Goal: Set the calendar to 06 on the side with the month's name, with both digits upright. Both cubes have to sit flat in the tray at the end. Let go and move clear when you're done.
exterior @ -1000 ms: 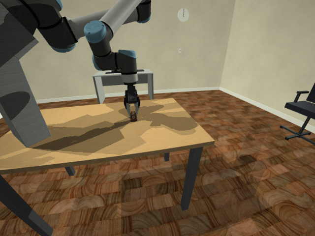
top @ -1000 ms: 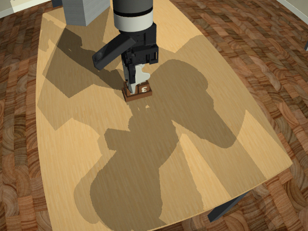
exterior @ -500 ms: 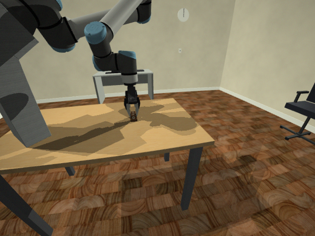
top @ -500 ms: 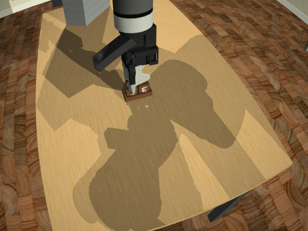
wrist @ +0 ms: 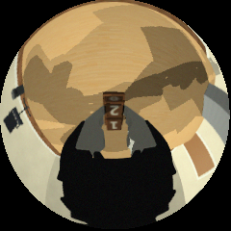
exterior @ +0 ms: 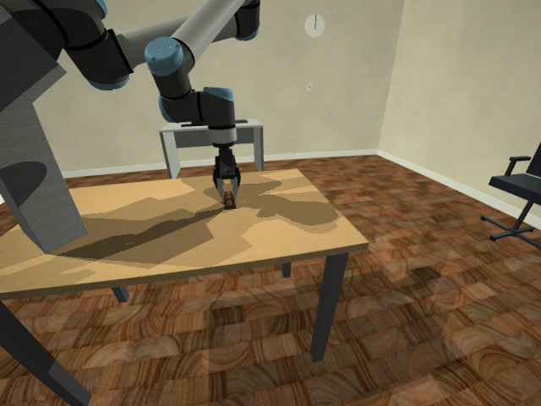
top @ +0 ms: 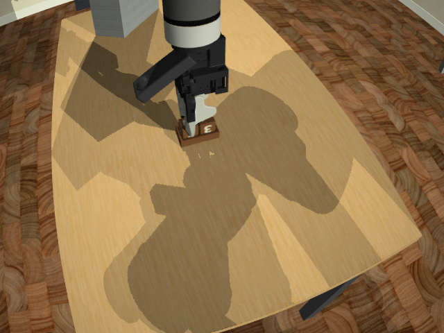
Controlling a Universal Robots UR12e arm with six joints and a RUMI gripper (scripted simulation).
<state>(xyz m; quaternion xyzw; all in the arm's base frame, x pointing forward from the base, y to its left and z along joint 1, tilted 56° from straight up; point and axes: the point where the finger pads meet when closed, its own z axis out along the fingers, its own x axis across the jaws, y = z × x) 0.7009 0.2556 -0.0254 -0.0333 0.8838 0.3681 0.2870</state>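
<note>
While the table (top: pixel 107 215) carries the tray (top: pixel 200 139) near its middle, the gripper (top: pixel 189 125) stands over the tray, fingers clamped on the left cube (wrist: pixel 114 112); the other cube (top: pixel 207 127) sits beside it. A tilted release could wedge the cube crooked.

Bright light — hard overlapping shadows
</note>
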